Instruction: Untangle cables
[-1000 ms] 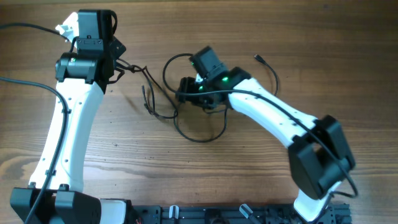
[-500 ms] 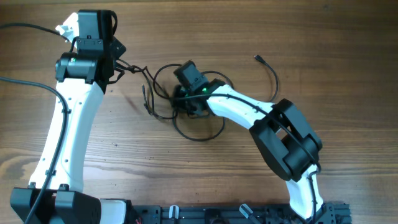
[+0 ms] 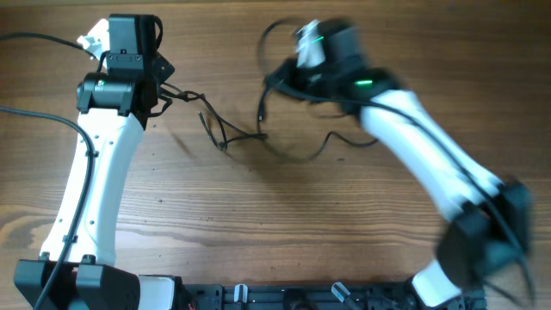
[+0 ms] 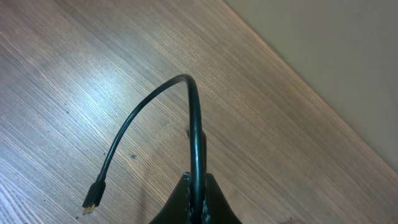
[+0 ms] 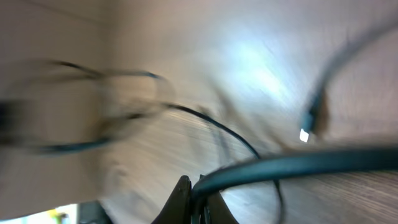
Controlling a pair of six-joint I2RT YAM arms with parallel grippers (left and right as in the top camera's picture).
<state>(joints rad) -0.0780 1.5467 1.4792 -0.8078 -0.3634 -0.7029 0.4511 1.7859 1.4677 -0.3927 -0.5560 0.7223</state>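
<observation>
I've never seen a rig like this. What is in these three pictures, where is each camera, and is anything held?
Two white robot arms, the left arm and the right arm, stand at a brown wooden table. The wide picture looks straight down from above. The other two come from a camera on each wrist, looking past that arm's own fingers. Between the arms is a tangle of thin black cables with small plug ends. The left gripper is shut on one cable. The right gripper, in a blurred picture, is shut on another stretch of cable.

I see the cables (image 3: 225, 136) across the table's (image 3: 284, 224) far middle; left gripper (image 3: 162, 91) at their left end, right gripper (image 3: 280, 82) at their right.
</observation>
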